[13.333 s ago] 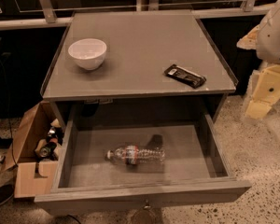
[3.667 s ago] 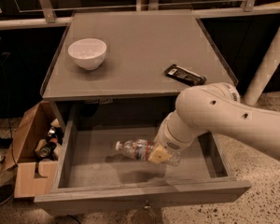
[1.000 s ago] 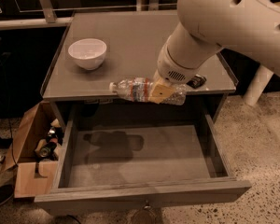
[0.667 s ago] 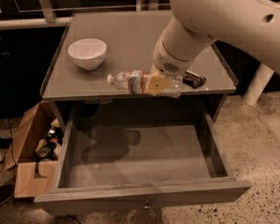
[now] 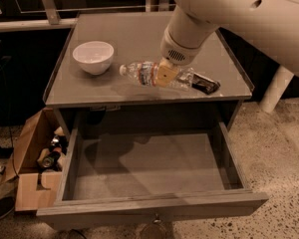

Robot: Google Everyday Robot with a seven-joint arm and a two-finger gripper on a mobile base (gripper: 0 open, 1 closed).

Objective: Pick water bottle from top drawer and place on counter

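Note:
The water bottle (image 5: 147,73) is a small clear plastic bottle with a white cap and a red-and-white label. It lies sideways in my gripper (image 5: 165,75), cap to the left, held just above the front middle of the grey counter (image 5: 134,36). The gripper is shut on the bottle's middle, and my large white arm reaches in from the upper right. The top drawer (image 5: 149,168) stands pulled open below, its flat grey floor bare.
A white bowl (image 5: 93,57) sits on the counter's left side. A black snack bar (image 5: 205,84) lies at the counter's front right, partly behind the bottle. A brown cardboard box (image 5: 32,163) with cans stands on the floor at left. A white post (image 5: 275,89) stands at right.
The gripper has lifted the bottle out of the drawer and carried it up and back over the counter's front part. The drawer now holds nothing.

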